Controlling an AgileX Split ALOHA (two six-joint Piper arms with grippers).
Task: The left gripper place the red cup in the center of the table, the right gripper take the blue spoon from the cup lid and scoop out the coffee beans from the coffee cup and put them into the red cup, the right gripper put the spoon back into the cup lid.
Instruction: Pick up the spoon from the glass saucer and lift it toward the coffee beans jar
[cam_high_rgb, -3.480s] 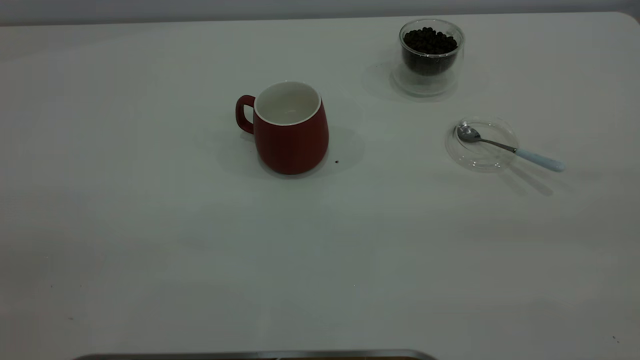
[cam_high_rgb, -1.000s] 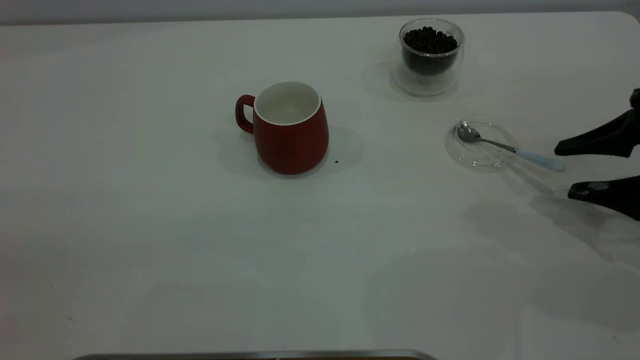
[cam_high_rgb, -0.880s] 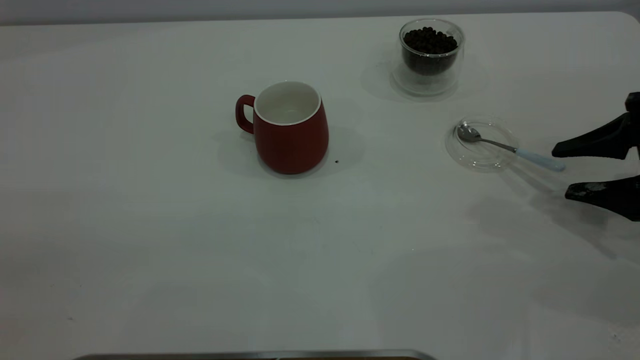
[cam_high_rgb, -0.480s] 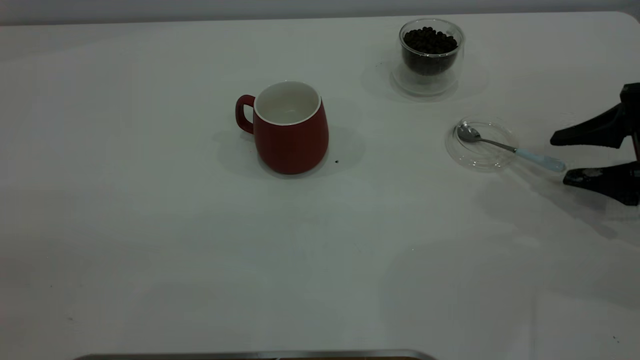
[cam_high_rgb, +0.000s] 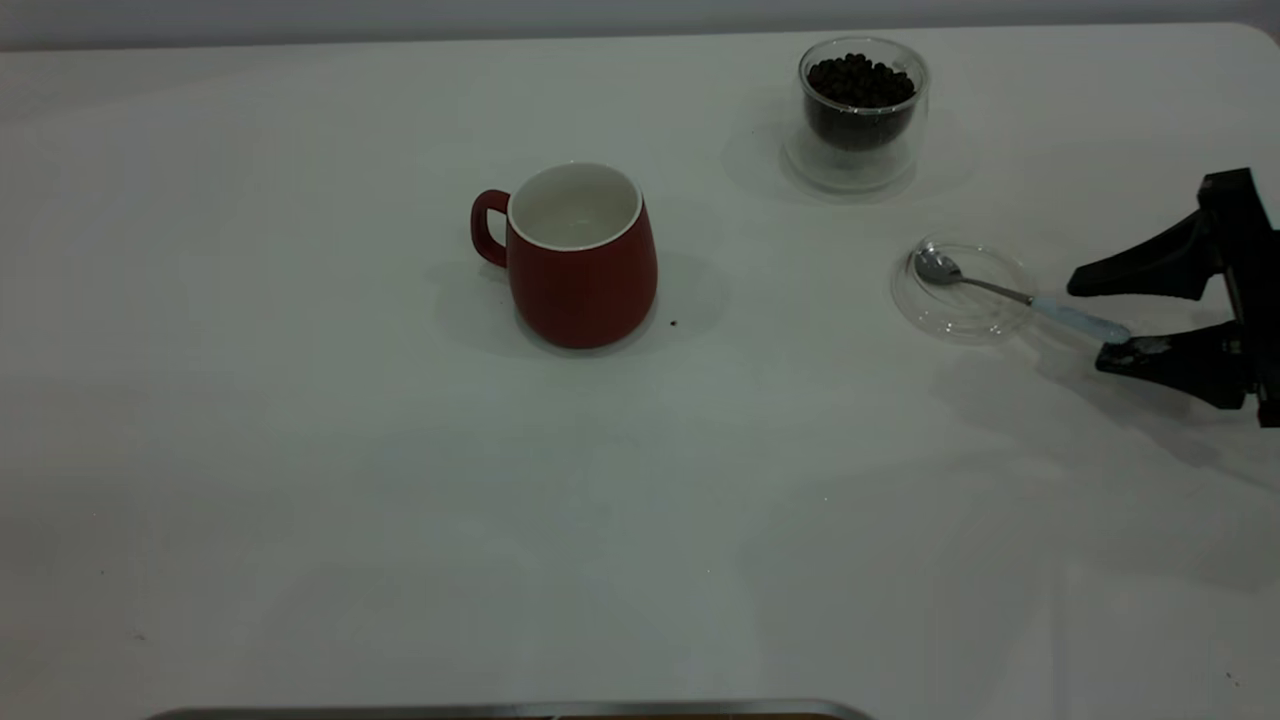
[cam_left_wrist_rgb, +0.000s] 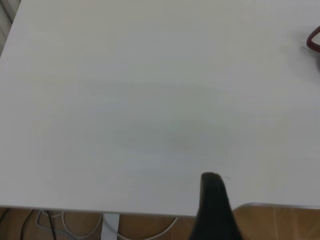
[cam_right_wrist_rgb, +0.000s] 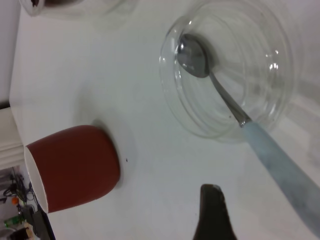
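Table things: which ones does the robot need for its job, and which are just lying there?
For the job: red cup, blue spoon, cup lid, coffee cup, coffee beans, right hand open by the spoon's handle, left hand near the table edge.
Just lying about: dark speck beside the red cup, metal strip at the exterior view's bottom.

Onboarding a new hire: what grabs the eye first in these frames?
The dark-red ceramic mug stands upright, white inside, near the middle of the white table. At the far right, the black right gripper is open around the tip of the pale-blue-handled spoon, whose metal bowl rests in the clear glass lid. Behind, a clear glass cup holds dark coffee beans.
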